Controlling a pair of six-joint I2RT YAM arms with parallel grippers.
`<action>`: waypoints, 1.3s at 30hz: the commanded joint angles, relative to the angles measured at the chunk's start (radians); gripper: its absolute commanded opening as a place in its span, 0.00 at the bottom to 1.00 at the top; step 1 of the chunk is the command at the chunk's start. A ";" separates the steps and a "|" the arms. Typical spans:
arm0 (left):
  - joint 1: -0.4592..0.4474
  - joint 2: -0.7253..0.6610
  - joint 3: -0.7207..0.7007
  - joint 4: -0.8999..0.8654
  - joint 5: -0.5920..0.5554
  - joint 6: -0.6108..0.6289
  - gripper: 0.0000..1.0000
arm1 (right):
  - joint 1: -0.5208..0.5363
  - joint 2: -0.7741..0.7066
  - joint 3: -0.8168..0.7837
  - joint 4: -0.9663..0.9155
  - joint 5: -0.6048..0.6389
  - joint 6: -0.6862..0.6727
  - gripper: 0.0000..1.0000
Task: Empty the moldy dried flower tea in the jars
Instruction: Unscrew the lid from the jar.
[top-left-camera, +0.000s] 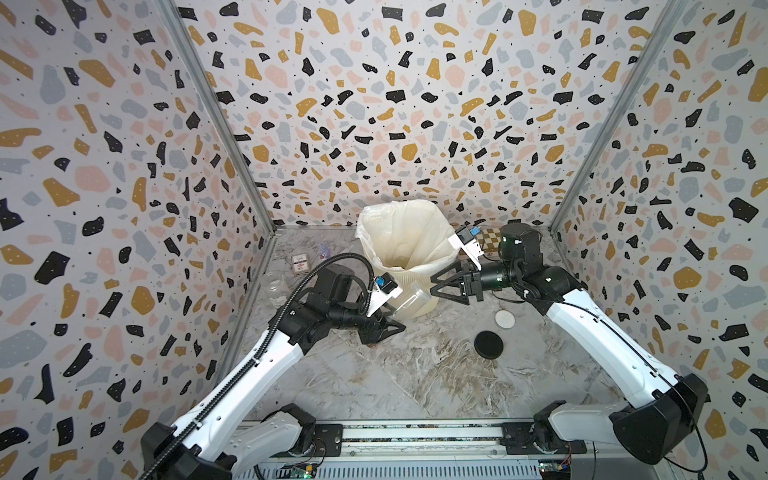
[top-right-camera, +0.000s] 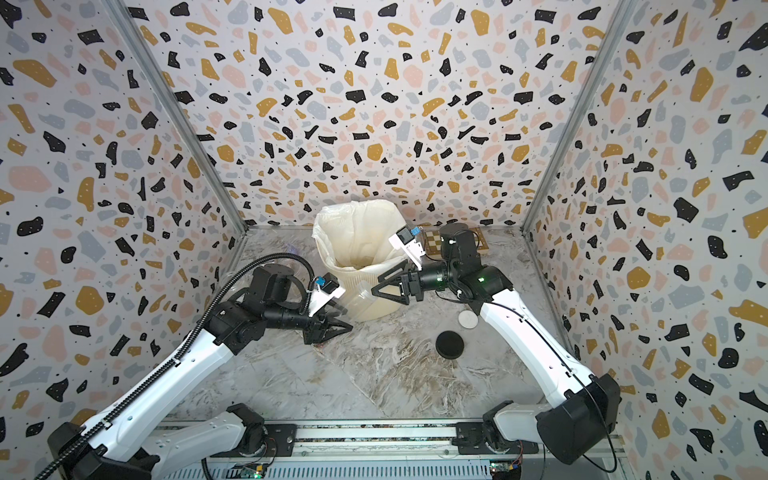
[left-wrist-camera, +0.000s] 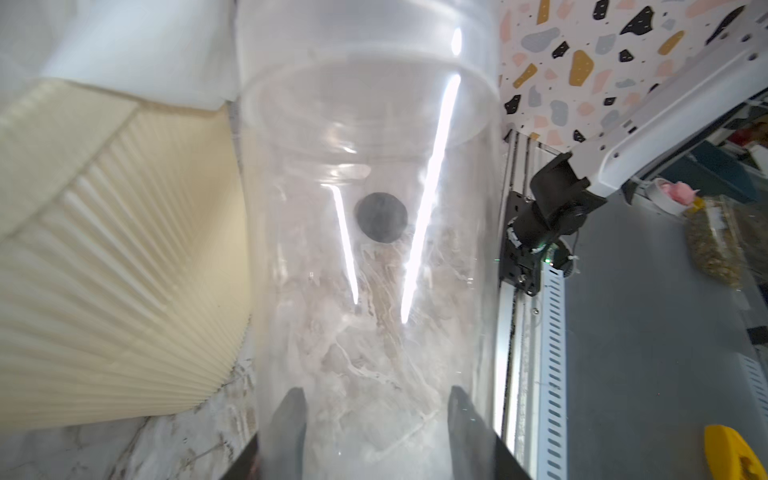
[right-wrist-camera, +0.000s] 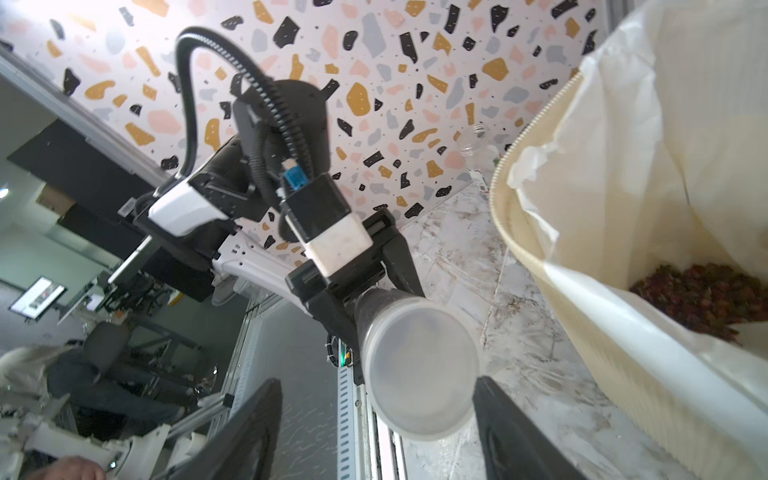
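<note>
My left gripper (top-left-camera: 388, 318) (left-wrist-camera: 374, 415) is shut on a clear jar (top-left-camera: 409, 300) (top-right-camera: 361, 297) (left-wrist-camera: 374, 249), held on its side just in front of the bin. The jar looks empty; the table shows through it. Its clear lid (right-wrist-camera: 422, 370) faces my right gripper (top-left-camera: 432, 286) (top-right-camera: 375, 286) (right-wrist-camera: 376, 386), which stands open with the lid between its fingers, one fingertip close to the rim and the other well off. Reddish-brown dried flower tea (right-wrist-camera: 706, 295) lies in the bottom of the bagged bin. A second clear jar (top-left-camera: 276, 286) stands by the left wall.
The cream ribbed bin (top-left-camera: 415, 272) (top-right-camera: 365, 270) (left-wrist-camera: 124, 249) with its white bag stands at the back centre. A white lid (top-left-camera: 505, 319) and a black lid (top-left-camera: 488, 344) lie on the marble table under the right arm. A small labelled box (top-left-camera: 300, 264) sits back left, a checkered board (top-right-camera: 434, 241) back right.
</note>
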 joint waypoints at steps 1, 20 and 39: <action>-0.007 -0.029 -0.015 0.084 -0.097 0.025 0.43 | 0.028 0.011 0.037 0.029 0.128 0.135 0.74; -0.038 -0.028 -0.019 0.060 -0.108 0.052 0.43 | 0.077 0.078 0.048 0.070 0.087 0.138 0.51; -0.037 0.004 0.080 -0.077 0.320 0.069 0.45 | 0.068 -0.049 -0.105 0.009 -0.190 -0.709 0.48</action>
